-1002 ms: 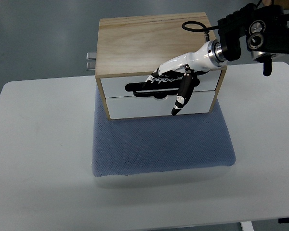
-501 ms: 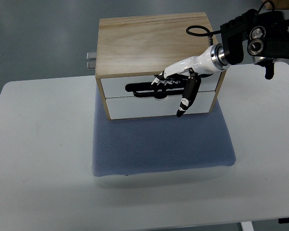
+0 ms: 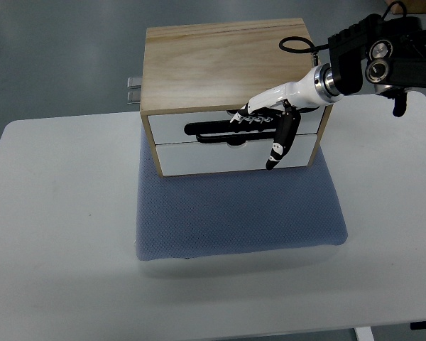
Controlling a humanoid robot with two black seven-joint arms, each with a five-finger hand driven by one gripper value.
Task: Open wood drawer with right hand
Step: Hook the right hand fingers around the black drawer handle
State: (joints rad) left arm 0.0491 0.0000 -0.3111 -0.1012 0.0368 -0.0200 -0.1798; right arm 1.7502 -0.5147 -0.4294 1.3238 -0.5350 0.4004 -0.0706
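A light wood drawer box [image 3: 224, 64] stands on a blue mat, with two white drawer fronts facing me. The upper drawer [image 3: 170, 128] has a long black slot handle [image 3: 209, 130]; the lower drawer [image 3: 213, 158] sits under it, and both look closed. My right hand [image 3: 259, 124], white with black fingers, reaches in from the upper right. Its fingers [image 3: 247, 118] are curled into the right end of the upper handle slot. The thumb [image 3: 278, 145] hangs down over the lower drawer front. The left arm is out of sight.
The blue mat [image 3: 238, 213] lies on a white table [image 3: 57, 234], whose front and side edges show. A metal bracket [image 3: 133, 89] sticks out behind the box on the left. The black forearm [image 3: 380, 57] hovers past the box's top right corner.
My right hand has slid a little to the right along the upper handle slot, and the arm drew back rightward. The drawers have not visibly moved.
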